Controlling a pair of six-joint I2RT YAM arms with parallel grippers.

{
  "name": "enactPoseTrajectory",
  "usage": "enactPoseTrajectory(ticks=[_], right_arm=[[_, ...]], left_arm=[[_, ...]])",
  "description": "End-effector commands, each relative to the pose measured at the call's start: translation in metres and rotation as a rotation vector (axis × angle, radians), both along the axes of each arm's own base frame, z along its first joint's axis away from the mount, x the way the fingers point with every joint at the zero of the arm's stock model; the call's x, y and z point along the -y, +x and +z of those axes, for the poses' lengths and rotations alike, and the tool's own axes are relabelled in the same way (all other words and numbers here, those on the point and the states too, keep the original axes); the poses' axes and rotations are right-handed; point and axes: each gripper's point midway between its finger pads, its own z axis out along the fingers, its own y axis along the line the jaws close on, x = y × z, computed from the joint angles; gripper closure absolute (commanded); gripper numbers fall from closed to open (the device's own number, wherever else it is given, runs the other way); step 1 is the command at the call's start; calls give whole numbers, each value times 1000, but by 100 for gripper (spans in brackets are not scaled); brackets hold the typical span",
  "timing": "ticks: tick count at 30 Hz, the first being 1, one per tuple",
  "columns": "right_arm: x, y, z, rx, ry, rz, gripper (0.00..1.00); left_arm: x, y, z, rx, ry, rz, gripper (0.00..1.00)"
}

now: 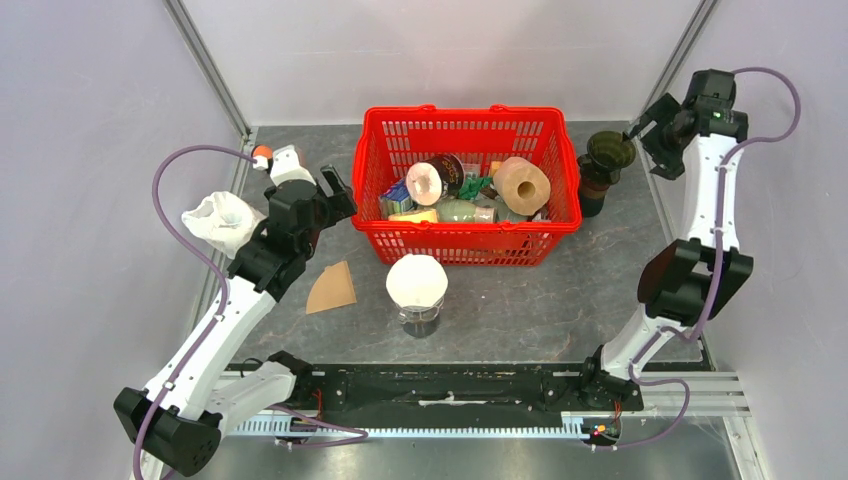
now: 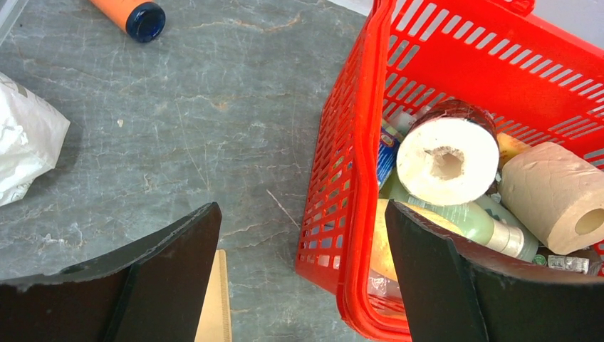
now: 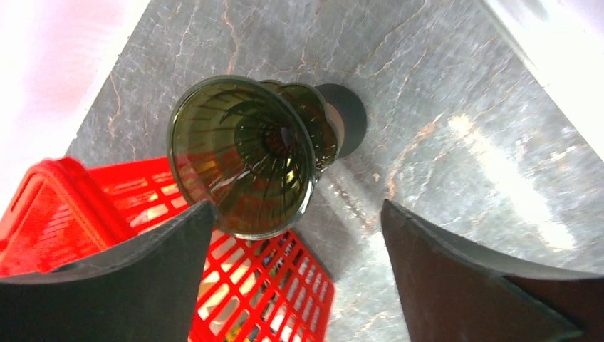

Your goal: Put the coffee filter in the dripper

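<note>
Two claws, both spread wide with nothing between the fingers. The right gripper hangs over the far right corner of the surface, pointed down at the dripper. The dripper is an olive, ribbed cone standing upright on a dark base, just beside the right wall of the red basket. Its mouth faces up and looks bare inside, so I judge the filter step not yet done.

The left gripper hovers by the basket's left wall, over bare stone. The coffee filter, a flat brown paper wedge, lies on the surface in front of the basket's left front corner, nearer the front edge. It is well apart from the dripper, with the basket between them. On my left wrist view only one edge of it peeks out beside the left finger.

That layout suggests why the arms stand as they do: the left is the one within reach of the paper, and the right waits at the cone. A flat sheet on stone will be awkward to pinch, so I would come in low at one edge.

A white-topped glass jar sits in front of the basket, and I cannot tell what it holds. A crumpled white bag and an orange bottle lie by the left edge.
</note>
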Motion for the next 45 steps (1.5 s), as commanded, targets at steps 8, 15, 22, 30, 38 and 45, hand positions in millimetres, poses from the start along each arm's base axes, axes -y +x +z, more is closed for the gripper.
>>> enactPoseTrajectory(ticks=[8,15,22,30,38,45], right_arm=[[3,-52,79,324,-154,-112,3],[-5,-47,84,293,-173,4,3],[0,-25,36,67,-131,92,3],[5,-18,28,64,-164,71,3],[7,-24,35,96,-192,54,3],[5,-27,34,100,-192,54,3]], left_arm=[[-21,-14,-54,-193,-82,229,7],[-39,-55,-111,-354,-85,337,7],[-57,-88,-133,-391,-85,386,7],[-62,-101,-180,-503,-40,435,7],[-36,-85,-221,-602,-105,338,8],[-24,-86,-248,-685,-131,313,12]])
